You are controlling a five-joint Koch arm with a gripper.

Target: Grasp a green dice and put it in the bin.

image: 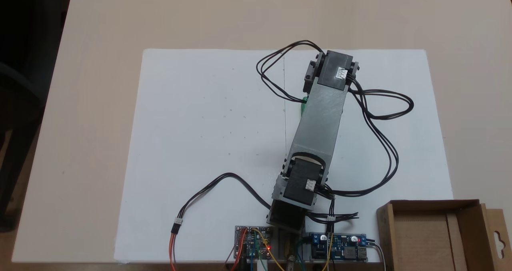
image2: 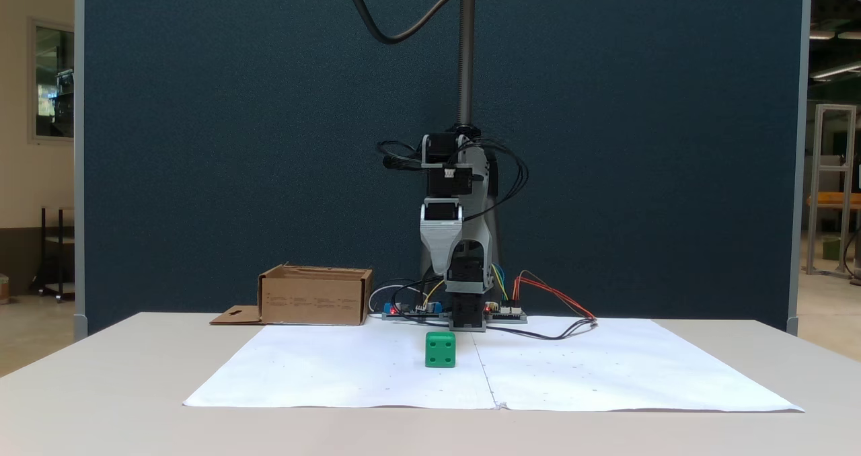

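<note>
A small bright green plastic dice (image2: 440, 349) with rounded edges and sunken pips is seen resting on a large white paper sheet (image2: 350, 375) that is spread over a pale beige desk (image2: 101, 402). In the front-facing fixed view the dice sits just left of the sheet's centre fold, in front of the arm's base and well apart from it. In the fixed view from above, only a thin green sliver (image: 304, 103) of the dice is shown at the left edge of the grey forearm link (image: 320, 119), which covers the rest of it.

A shallow brown corrugated cardboard bin (image: 430, 231) with low walls and a side flap with a hang-hole cutout is placed at the lower right corner of the view from above, on the sheet's corner and beside the circuit boards (image: 338, 251). In the front-facing view the bin (image2: 315, 296) is seen at the left of the arm, well apart from the dice.

The arm reaches out over the sheet, with black cables (image: 384, 115) looped on both sides. The hand is hidden under the arm links in the view from above and cannot be made out clearly in the front-facing view, so it cannot be told whether its jaws are apart or together.
</note>
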